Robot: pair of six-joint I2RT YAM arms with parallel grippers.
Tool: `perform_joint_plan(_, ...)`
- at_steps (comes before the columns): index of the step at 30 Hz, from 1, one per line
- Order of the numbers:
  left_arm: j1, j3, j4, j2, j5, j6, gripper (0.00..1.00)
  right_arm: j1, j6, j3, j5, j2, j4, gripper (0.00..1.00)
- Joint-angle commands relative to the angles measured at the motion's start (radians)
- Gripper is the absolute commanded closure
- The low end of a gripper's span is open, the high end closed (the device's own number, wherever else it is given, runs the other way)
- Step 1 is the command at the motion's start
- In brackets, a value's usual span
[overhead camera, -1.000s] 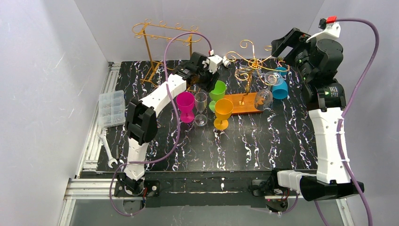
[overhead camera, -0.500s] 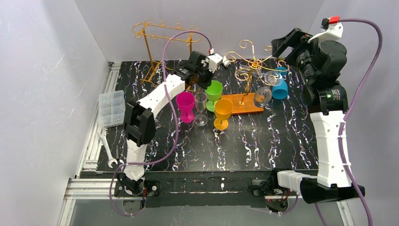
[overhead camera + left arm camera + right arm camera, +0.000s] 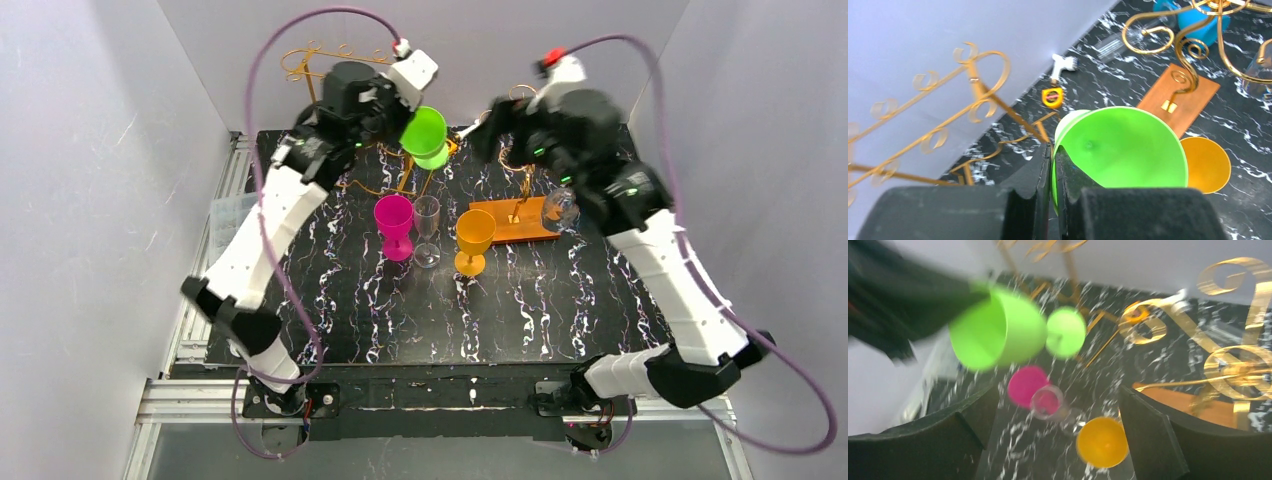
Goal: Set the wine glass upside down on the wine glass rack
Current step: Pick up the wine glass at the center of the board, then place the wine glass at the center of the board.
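On the near middle of the bench (image 3: 500, 300) stand an orange glass (image 3: 474, 232), a clear wine glass (image 3: 427, 225) and a magenta glass (image 3: 394, 218), close together and upright. Just beyond them on the right lies the wooden base (image 3: 500, 215) of the scrolled gold rack (image 3: 1198, 35), with an inverted clear glass (image 3: 560, 208) hanging at its right side.

Above the far left of the bench, the left hand (image 3: 1052, 152) is clamped on the rim of the green wine glass (image 3: 1128, 150), pinching one wall of the bowl. The glass hangs raised and tipped roughly on its side, its foot (image 3: 1065, 332) pointing away from the hand. The right hand (image 3: 1055, 405), fingers spread wide and holding nothing, hovers just right of it and faces it. A taller gold hook stand (image 3: 979, 85) rises at the far left.

The step in hand looks like the carry and turn-over. A one-wall pinch on smooth plastic will probably let the glass swivel, so the wrist should roll slowly until the foot is uppermost. The foot should then slide sideways into a free slot, with the stem between the wires. The approach is best kept left of the hanging clear glass. The right arm stands near enough to collide, so it should either back off or take the stem deliberately.
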Motion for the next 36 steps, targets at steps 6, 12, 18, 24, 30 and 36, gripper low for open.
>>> perform_joint_plan(6,0.194,-0.122,-0.286,-0.415,-0.072,0.075,0.99,0.471,-0.052,-0.041,0.429,-0.024,-0.199,0.02)
perform_joint_plan(12,0.297,-0.651,-0.291,-0.658,0.018,0.066,1.0,0.526,-0.038,-0.241,0.447,-0.051,-0.194,0.05)
perform_joint_plan(18,0.355,-0.861,-0.209,-0.634,0.068,0.107,1.0,0.522,-0.079,-0.348,0.423,-0.019,-0.148,0.12)
perform_joint_plan(24,0.462,-0.87,-0.124,-0.547,0.156,0.114,1.0,0.414,-0.121,-0.401,0.282,0.015,-0.07,0.2)
perform_joint_plan(30,0.536,-0.863,-0.089,-0.496,0.239,0.09,0.82,0.357,-0.165,-0.42,0.194,0.074,-0.032,0.23)
perform_joint_plan(36,0.583,-0.889,-0.042,-0.481,0.26,0.109,0.72,0.326,-0.183,-0.449,0.171,0.123,0.001,0.27)
